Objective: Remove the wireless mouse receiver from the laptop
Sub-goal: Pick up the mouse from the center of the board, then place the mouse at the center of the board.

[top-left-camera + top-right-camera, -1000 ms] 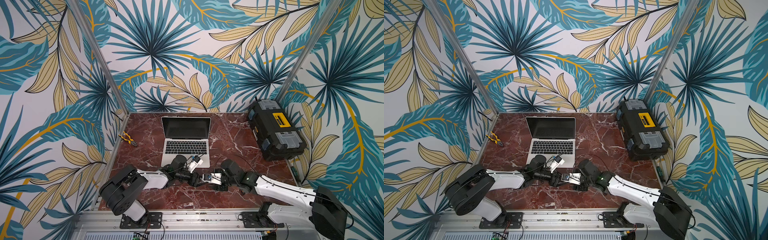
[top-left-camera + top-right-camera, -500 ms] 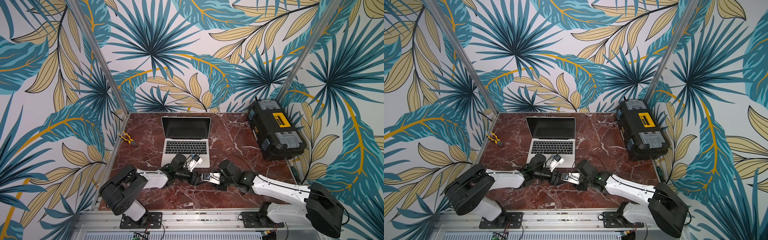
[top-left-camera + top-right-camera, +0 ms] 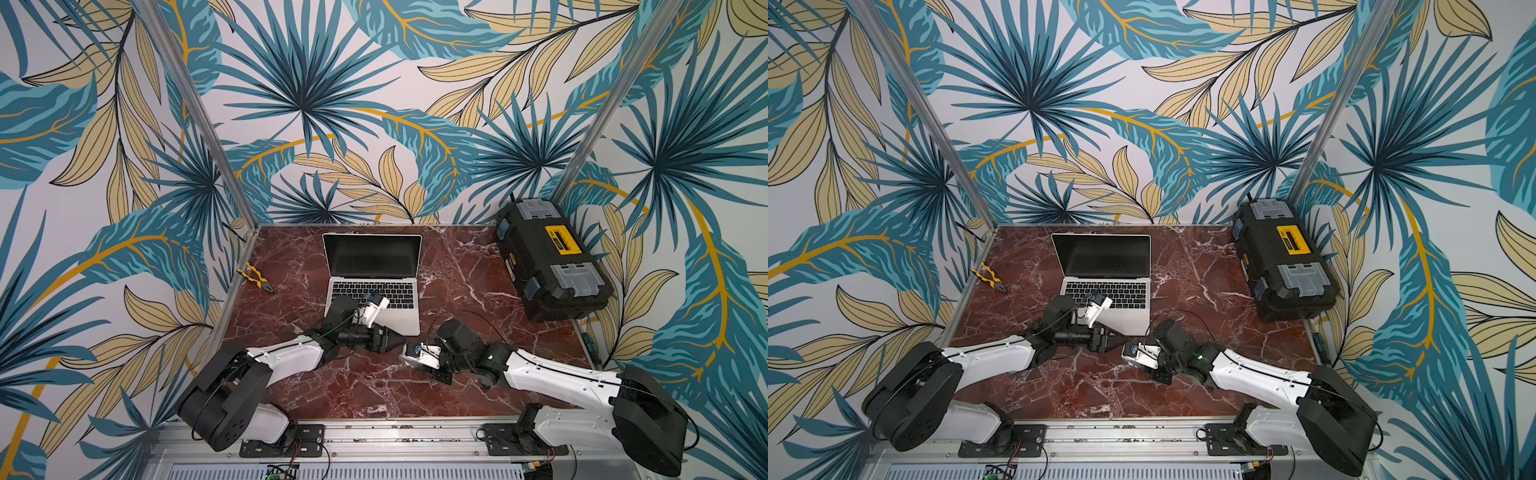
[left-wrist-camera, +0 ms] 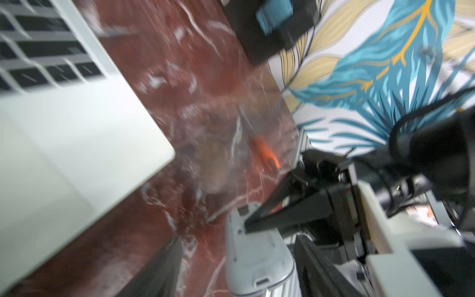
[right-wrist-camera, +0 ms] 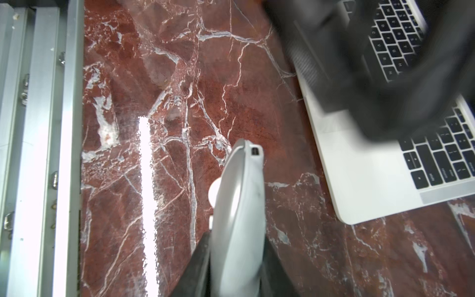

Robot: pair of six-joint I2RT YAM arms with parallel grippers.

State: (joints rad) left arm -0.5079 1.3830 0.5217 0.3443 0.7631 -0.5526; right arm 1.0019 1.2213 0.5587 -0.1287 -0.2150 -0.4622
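Red marble table (image 5: pixel 180 77): right gripper (image 5: pixel 237 235) jaws pinch the grey mouse (image 5: pixel 241 195), left gripper (image 3: pixel 399 340) jaws stand open clear of it, so back left straight off, minding the laptop (image 5: pixel 359 167).

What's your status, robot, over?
Right end effector shut on grey mouse. Left end effector open clear of it. Laptop open, receiver not visible. Left arm overhangs its front edge.

Left wrist view: motion blur throughout (all edges soft). The laptop (image 4: pixel 77 128) is cut off by the frame; the orange object (image 4: pixel 264 151) on the counter (image 4: pixel 205 77) is a screwdriver. Right wrist view: the blurred left arm (image 5: pixel 385 64) hides part of the keyboard (image 5: pixel 437 159); the dark insert (image 5: pixel 254 151) in the grey mouse (image 5: pixel 239 218) is too small to identify.
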